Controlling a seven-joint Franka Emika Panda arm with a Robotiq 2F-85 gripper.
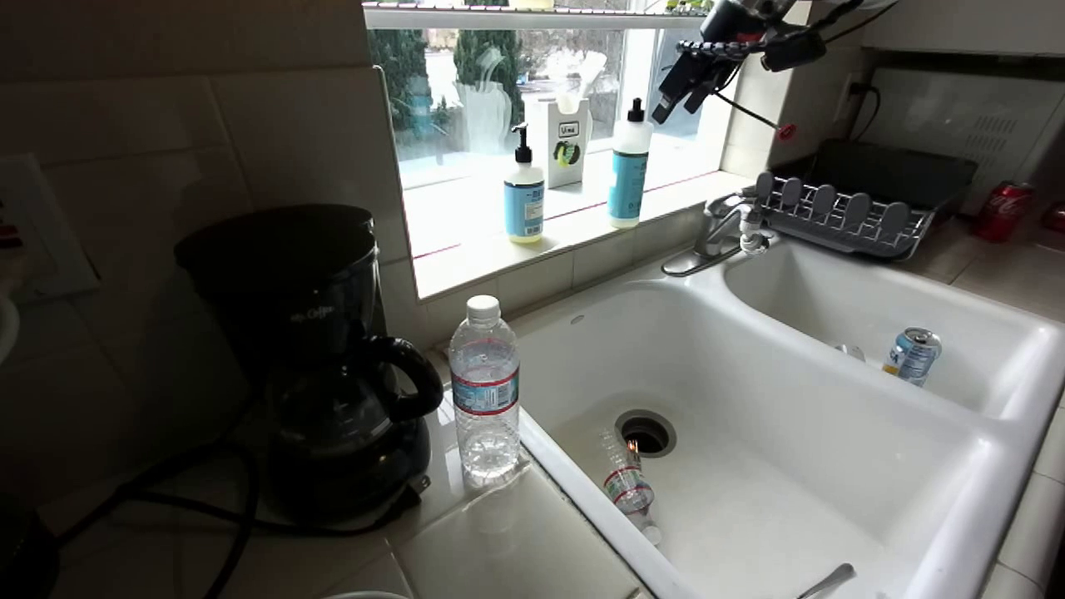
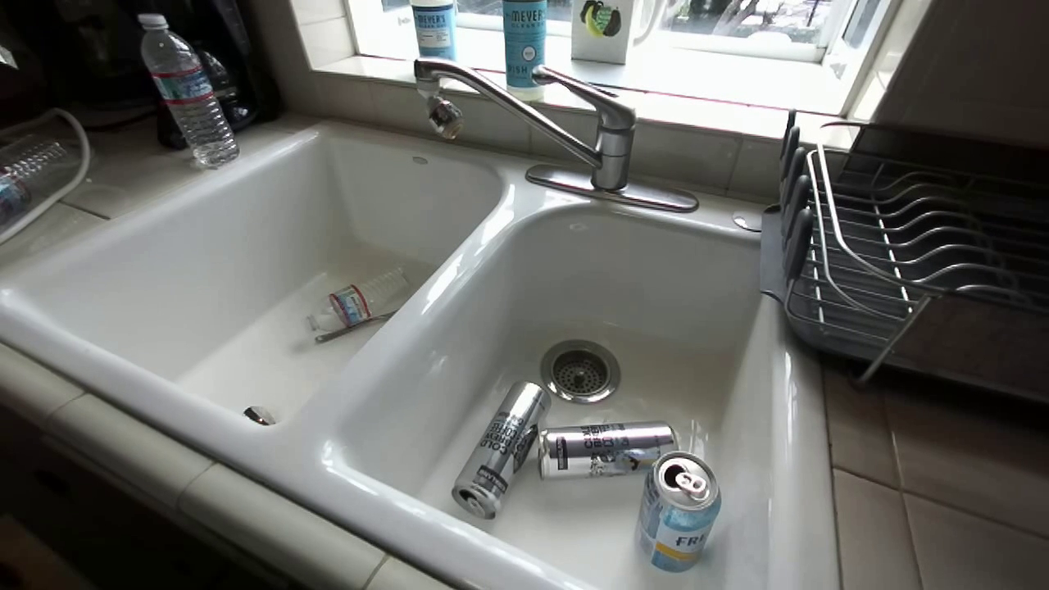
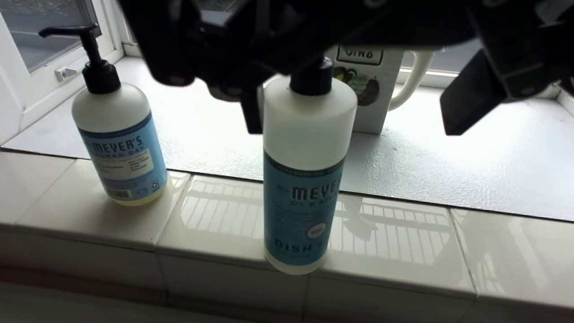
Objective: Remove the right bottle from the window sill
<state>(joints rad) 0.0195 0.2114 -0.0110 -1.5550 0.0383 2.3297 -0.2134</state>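
Note:
The right bottle (image 3: 301,206), pale with a teal label and a black cap, stands upright on the window sill (image 3: 403,242). It also shows in both exterior views (image 1: 629,179) (image 2: 525,45); its top is cut off in one of them. The window sill (image 1: 466,270) is pale, along the window's base. My gripper (image 3: 353,129) is open and empty. In the wrist view the bottle's shoulder appears between the fingers, close by the left one; I cannot tell if they touch. The gripper hides the cap's top. In an exterior view the gripper (image 1: 676,110) hangs beside the bottle's cap.
A blue-labelled pump bottle (image 3: 123,148) stands left of the right bottle. A white vino jug (image 3: 370,98) stands behind it. The faucet (image 2: 610,139) rises in front of the sill. The double sink (image 2: 410,328), dish rack (image 2: 885,238) and water bottle (image 1: 486,391) are below.

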